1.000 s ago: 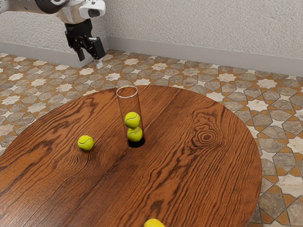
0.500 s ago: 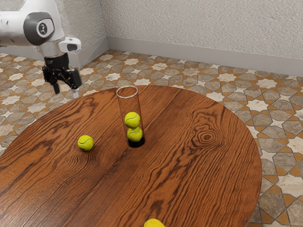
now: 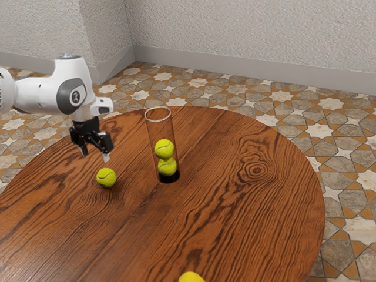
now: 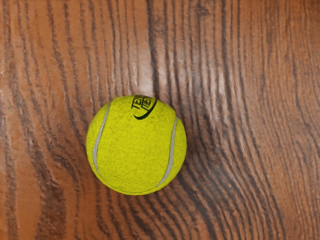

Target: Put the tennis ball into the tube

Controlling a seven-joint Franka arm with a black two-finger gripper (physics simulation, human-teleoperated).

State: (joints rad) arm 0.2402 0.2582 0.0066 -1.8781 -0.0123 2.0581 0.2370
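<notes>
My gripper (image 3: 95,157) hangs open above the table in the exterior view, with nothing between its fingers. Just below it and slightly toward the exterior view's right, a loose yellow-green tennis ball (image 3: 106,178) rests on the wood. The same ball (image 4: 136,145) lies under my hand in the wrist view, showing dark lettering and pale seams. A clear upright tube (image 3: 159,126) with a pale rim and black base stands farther to the exterior view's right. Inside it two tennis balls are stacked, the upper one (image 3: 164,148) on the lower one (image 3: 168,167).
Another yellow ball (image 3: 191,277) is partly visible at the exterior view's lower edge. The round wooden table (image 3: 252,205) has its curved rim toward the far side, with tiled floor beyond and a wall behind.
My arm has come in over the table; the gripper first swung toward the exterior view's left, then lowered and moved back slightly right, close above the loose ball. The balls and tube have stayed put.
</notes>
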